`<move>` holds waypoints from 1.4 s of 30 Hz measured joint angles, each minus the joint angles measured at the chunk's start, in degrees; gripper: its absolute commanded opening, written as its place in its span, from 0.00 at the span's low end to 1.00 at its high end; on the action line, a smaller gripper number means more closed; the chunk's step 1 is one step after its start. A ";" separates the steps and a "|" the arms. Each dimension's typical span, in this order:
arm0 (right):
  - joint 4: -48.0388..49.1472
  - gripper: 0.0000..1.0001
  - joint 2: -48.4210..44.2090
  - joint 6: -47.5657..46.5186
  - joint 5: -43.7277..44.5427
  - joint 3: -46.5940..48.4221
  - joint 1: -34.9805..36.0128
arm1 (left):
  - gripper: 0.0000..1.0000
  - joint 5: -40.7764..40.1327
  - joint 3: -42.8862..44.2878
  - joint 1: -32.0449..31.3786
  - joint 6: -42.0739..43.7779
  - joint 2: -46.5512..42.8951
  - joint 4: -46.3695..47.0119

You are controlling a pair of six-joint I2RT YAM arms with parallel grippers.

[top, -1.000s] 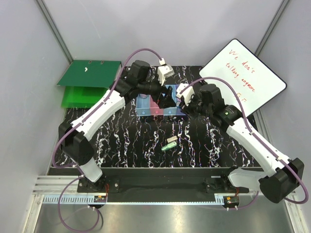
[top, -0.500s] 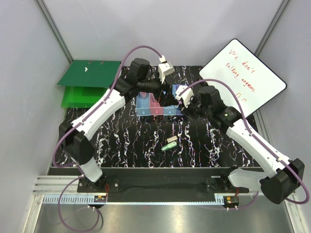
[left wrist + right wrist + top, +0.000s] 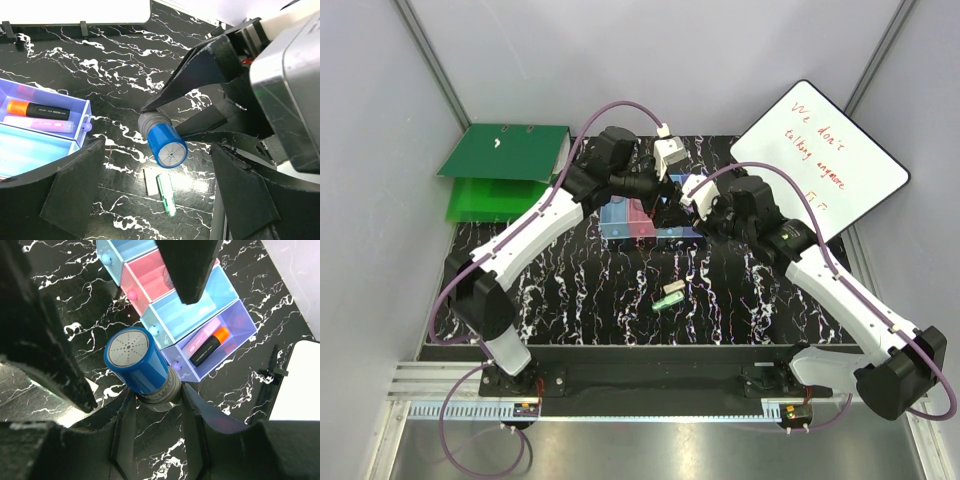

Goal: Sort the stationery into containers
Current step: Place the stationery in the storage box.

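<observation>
My right gripper point(image 3: 156, 401) is shut on the grey collar of a blue round-capped stamp point(image 3: 134, 360), held in the air just in front of the containers point(image 3: 156, 315). These are four joined bins: blue, pink, blue, purple. The purple bin point(image 3: 82, 125) holds an orange-capped marker point(image 3: 37, 109) and a pink one. My left gripper point(image 3: 158, 147) is open, its jaws wide on either side of the stamp point(image 3: 167, 145) without touching it. A green piece point(image 3: 166, 194) and a beige piece point(image 3: 150, 181) lie on the table below; they also show in the top view point(image 3: 668, 296).
A whiteboard point(image 3: 820, 160) leans at the back right. Green binders point(image 3: 500, 170) lie at the back left. Both grippers meet above the bins point(image 3: 620, 232) in the top view. The table has a black marbled top point(image 3: 580, 290).
My left gripper has moved slightly closer to the right gripper. The right gripper with the stamp has stayed still.
</observation>
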 measured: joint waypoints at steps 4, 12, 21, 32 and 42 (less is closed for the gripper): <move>0.55 0.05 0.42 0.00 0.04 0.37 0.02 | 0.89 -0.02 0.00 -0.02 0.00 0.00 -0.04; 0.72 0.05 0.61 0.04 0.92 1.55 0.02 | 0.81 0.13 0.00 -0.02 0.15 0.48 0.31; 0.94 0.05 0.59 0.92 2.49 2.49 0.02 | 0.80 0.33 1.46 0.15 0.17 2.99 0.39; 1.38 0.05 0.59 1.46 3.04 2.95 0.02 | 0.79 0.42 4.11 0.31 -0.09 4.35 0.72; 1.14 0.05 0.70 0.20 3.37 2.93 0.63 | 0.44 0.44 5.16 -0.74 -0.68 5.35 1.49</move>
